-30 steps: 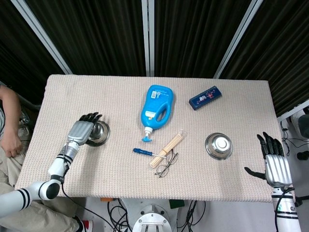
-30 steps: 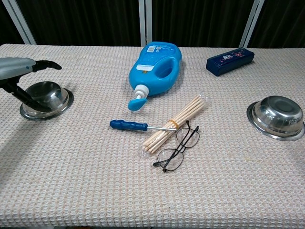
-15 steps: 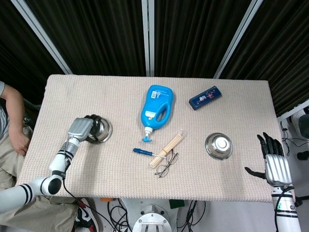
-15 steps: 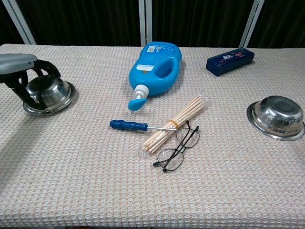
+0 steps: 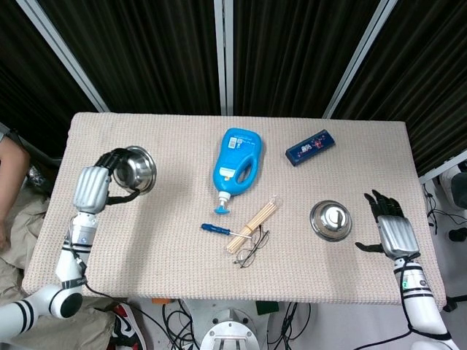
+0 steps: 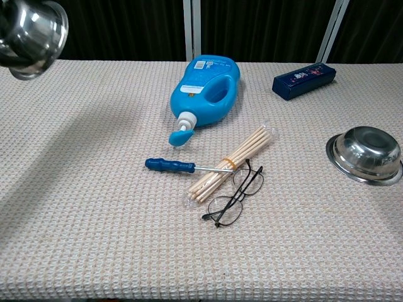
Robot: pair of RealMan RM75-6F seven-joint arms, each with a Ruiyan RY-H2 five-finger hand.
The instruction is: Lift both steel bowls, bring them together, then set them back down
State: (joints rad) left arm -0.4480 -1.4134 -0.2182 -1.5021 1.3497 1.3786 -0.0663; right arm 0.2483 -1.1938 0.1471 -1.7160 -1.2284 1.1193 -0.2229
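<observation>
Head view: the table shows wide bare cloth along its near edge and down its left side, and more bare cloth between the right-hand steel bowl and the right edge. The left hand grips the other steel bowl by its rim, fingers curled round it, the bowl tilted with its mouth toward the table's middle. The right hand hovers at the right edge beside its bowl, fingers spread, touching nothing. That bowl sits upside down on the cloth. In the middle lie a blue bottle, a screwdriver, a bundle of sticks, glasses and a blue box.

Chest view: the lifted bowl hangs tilted at the upper left corner, clear of the cloth; its hand is out of frame. The second bowl rests inverted near the right edge, with open cloth in front.
</observation>
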